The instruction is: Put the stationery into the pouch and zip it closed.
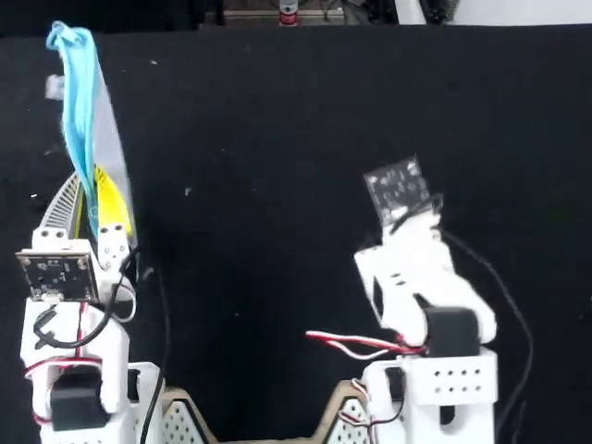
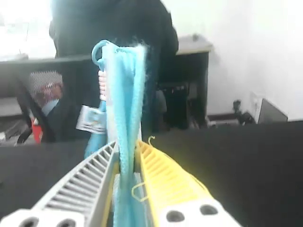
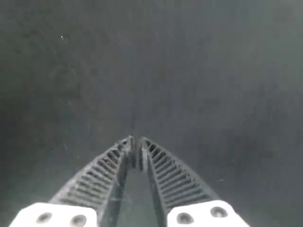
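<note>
Holding the blue pouch upright, left gripper clamps its lower edge; right gripper, pinched together and empty, hangs over the black table.

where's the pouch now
In the high view the pouch is at the left side of the table, clamped in the left pincer and sticking out past its tips.

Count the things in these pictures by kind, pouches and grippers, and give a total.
Pouch: 1
Grippers: 2 (left gripper shut on the pouch, right gripper shut on nothing)
Total: 3
</note>
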Motion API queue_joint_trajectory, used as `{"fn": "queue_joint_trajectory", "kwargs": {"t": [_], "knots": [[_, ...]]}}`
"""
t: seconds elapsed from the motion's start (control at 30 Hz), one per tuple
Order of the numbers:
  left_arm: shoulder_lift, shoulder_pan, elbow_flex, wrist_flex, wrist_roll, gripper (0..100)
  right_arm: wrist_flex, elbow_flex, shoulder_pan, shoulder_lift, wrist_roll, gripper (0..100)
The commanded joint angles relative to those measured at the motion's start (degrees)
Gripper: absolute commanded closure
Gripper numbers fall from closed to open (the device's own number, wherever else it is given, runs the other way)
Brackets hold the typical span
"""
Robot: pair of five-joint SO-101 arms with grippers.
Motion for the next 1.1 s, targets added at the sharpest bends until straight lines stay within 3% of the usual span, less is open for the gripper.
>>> {"fn": "queue_joint_trajectory", "kwargs": {"t": [0.0, 0.13, 0.27, 0.57, 0.77, 0.93, 1.07], "knots": [[-0.62, 4.09, 3.47, -6.77, -0.53, 97, -3.69, 6.9, 1.32, -5.67, 0.53, 98.7], [-0.62, 9.19, 11.56, -10.02, -0.62, 97, -4.75, 11.3, 1.14, -11.3, 0.88, 98.4], [-0.62, 9.71, 16.13, -12.66, -0.62, 97, -8.26, 17.19, 1.05, -13.67, 0.62, 98.4], [1.05, 17.8, 13.67, -12.84, -0.62, 97, -9.93, 20.7, -2.55, -13.67, 0.53, 98.4], [18.64, 20.0, 2.86, -12.13, -0.44, 97, -9.93, 20.97, -2.37, -13.67, 0.53, 98.4], [37.71, 24.31, -9.63, -2.11, -0.09, 97, -9.93, 20.97, -2.29, -13.67, 0.53, 98.4], [49.14, 28.0, -14.99, -1.32, 2.02, 91, -9.85, 20.97, -2.29, -13.67, 0.62, 98.4]]}}
